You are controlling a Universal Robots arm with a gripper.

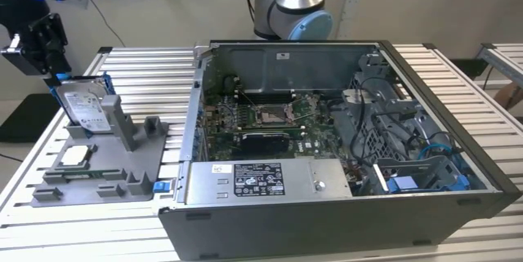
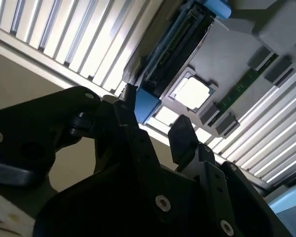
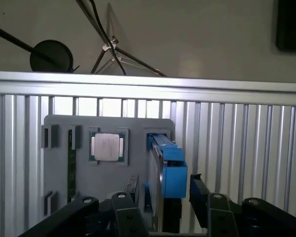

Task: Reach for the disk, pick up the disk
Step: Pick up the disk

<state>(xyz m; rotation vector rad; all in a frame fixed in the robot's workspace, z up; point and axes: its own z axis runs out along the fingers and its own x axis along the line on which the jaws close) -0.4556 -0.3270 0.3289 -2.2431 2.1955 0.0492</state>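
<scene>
A beige wall (image 1: 163,5) backs the slatted aluminium tabletop (image 1: 474,90). At nine o'clock of the open computer case (image 1: 327,225), the white-labelled disk (image 1: 84,106) stands on edge in a grey holder (image 1: 122,170). The spread claw (image 3: 160,192) straddles it.

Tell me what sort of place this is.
Probably a robotics lab bench for computer assembly work. An open computer case sits on a slatted metal table. A robot arm rises behind it, and a grey tray beside it holds the disk standing on edge.
</scene>
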